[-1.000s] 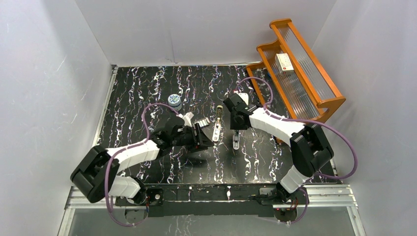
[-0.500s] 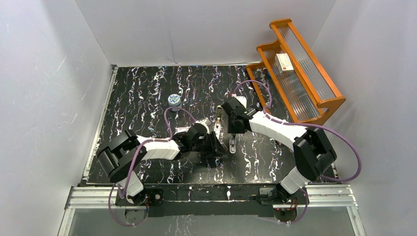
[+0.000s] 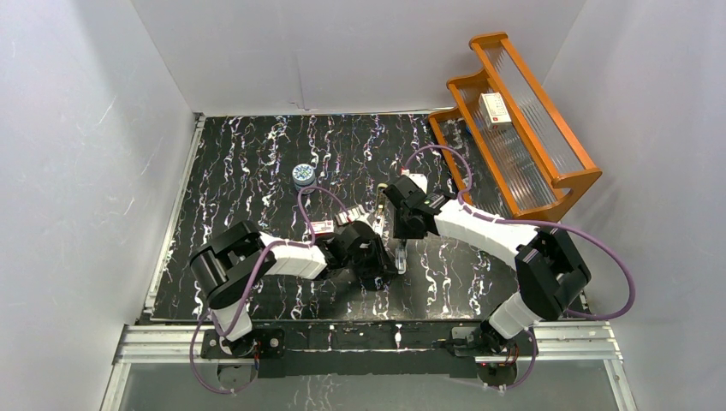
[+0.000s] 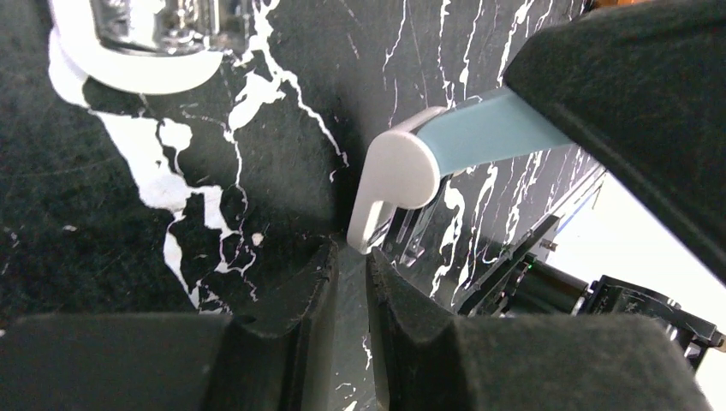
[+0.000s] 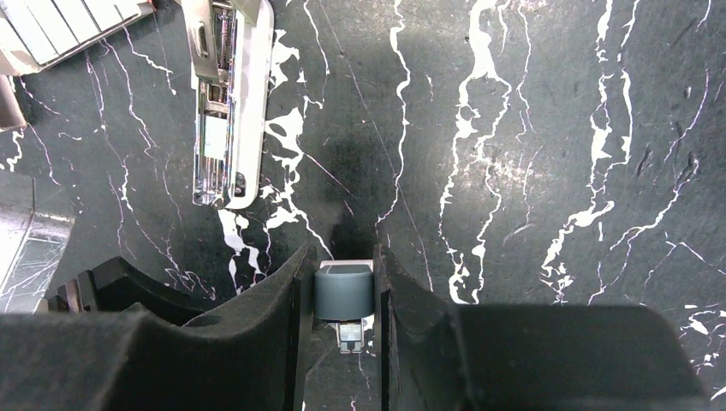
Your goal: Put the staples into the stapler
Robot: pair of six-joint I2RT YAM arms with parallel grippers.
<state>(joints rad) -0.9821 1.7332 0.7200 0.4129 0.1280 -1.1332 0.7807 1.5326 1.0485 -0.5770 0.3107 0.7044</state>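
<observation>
The cream stapler (image 5: 227,103) lies open, up and left of the right gripper (image 5: 342,257), whose jaws squeeze a light blue stapler (image 4: 488,137). The cream one looks hard, light and slippery, so hold its long sides. The left gripper (image 4: 351,257) has its jaws nearly touching; I cannot tell if they hold anything

Right gripper (image 5: 342,257) at the bottom edge, black fingers pressed against a small grey-blue block (image 5: 343,291), opened cream stapler (image 5: 227,103) with metal rail lying upper left, silvery staples (image 5: 60,26) at top-left corner, black white-veined table (image 5: 531,128)
</observation>
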